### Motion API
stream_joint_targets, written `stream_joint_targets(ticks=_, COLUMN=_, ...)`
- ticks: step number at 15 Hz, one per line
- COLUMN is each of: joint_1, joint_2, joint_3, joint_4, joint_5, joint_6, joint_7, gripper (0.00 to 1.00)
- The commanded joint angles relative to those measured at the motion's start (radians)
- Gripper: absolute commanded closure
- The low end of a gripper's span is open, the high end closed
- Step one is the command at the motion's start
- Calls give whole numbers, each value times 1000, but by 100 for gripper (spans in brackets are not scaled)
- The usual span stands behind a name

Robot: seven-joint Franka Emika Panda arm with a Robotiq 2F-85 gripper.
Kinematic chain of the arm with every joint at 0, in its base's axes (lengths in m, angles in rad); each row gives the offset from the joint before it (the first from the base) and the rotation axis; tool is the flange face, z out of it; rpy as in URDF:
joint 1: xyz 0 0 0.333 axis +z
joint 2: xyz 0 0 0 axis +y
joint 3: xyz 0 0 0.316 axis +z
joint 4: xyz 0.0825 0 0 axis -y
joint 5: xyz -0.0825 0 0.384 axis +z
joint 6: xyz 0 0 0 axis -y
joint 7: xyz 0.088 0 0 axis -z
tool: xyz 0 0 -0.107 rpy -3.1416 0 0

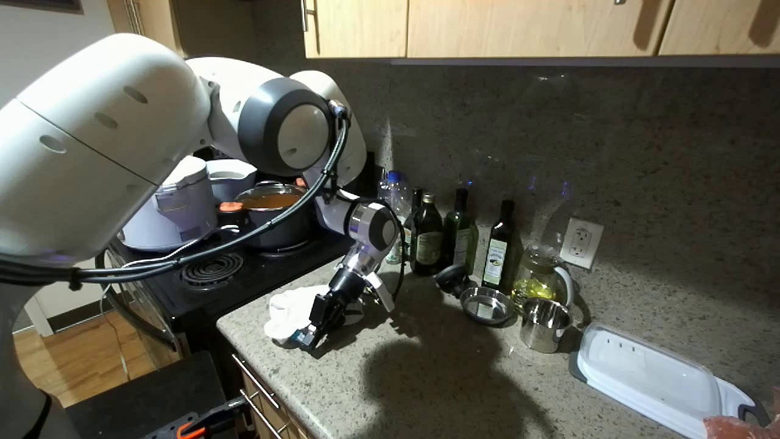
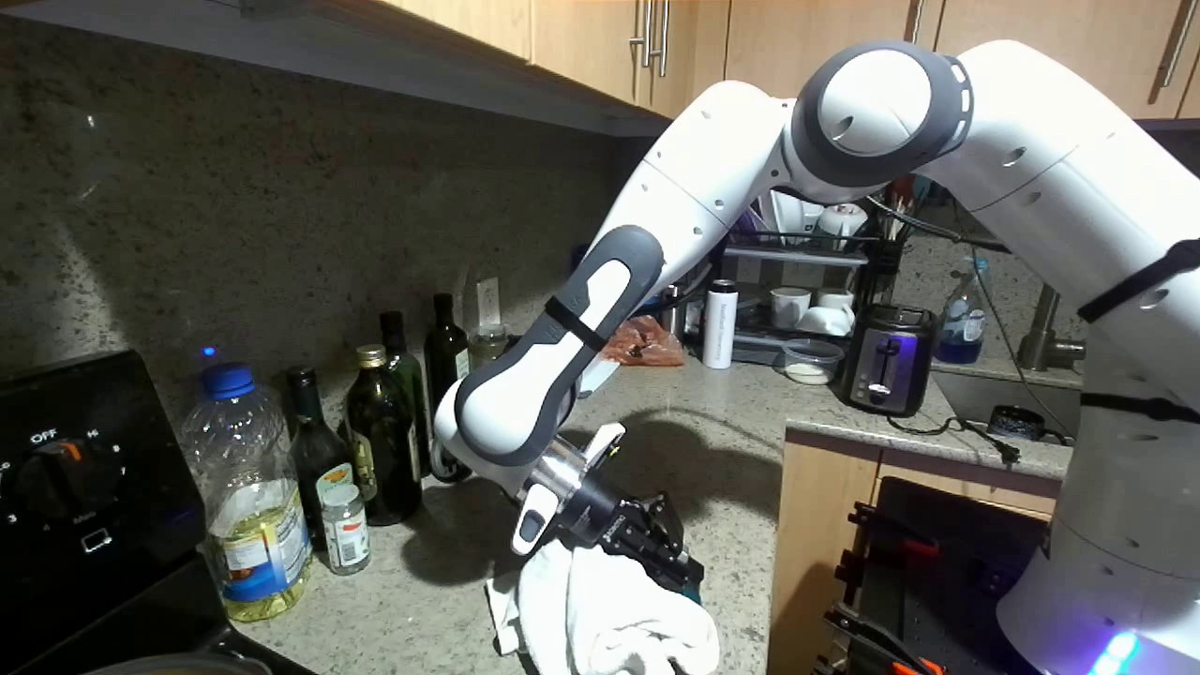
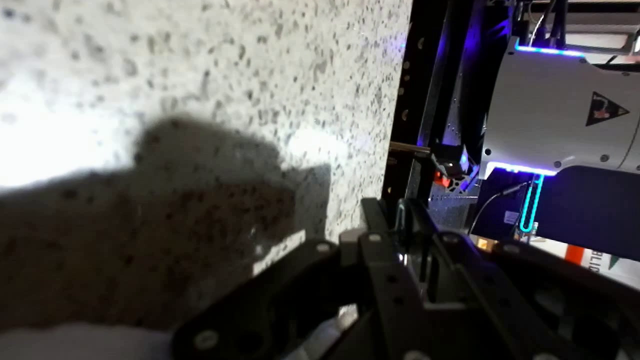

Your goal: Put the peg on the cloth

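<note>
Wrist view of the black two-fingered gripper (image 3: 394, 212), with fingers (image 3: 383, 267) close together and apparently clamped on a small teal peg (image 1: 298, 336), mostly hidden. Visible in part in both exterior views, just beside the bunched white fabric cloth (image 2: 609, 609) on the speckled grey stone countertop (image 2: 403, 609); unclear whether touching. Judging by this, likely past the pick-up, with only setting down and releasing left to do.

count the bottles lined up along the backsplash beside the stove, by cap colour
Dark-capped bottles: 3
Gold-capped bottle: 1
Blue-capped bottle: 1
Total: 5
</note>
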Motion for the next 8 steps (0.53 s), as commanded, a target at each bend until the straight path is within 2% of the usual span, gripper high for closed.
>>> stream_joint_targets(ticks=1, joint_1=3, joint_2=-7, joint_3=11, joint_4=18, joint_5=-5, joint_6=-52, joint_7=31, gripper=96)
stream_joint_targets(ticks=8, joint_1=12, joint_2=2, joint_3=13, joint_4=37, joint_5=-9, joint_6=-77, joint_7=41, gripper=96)
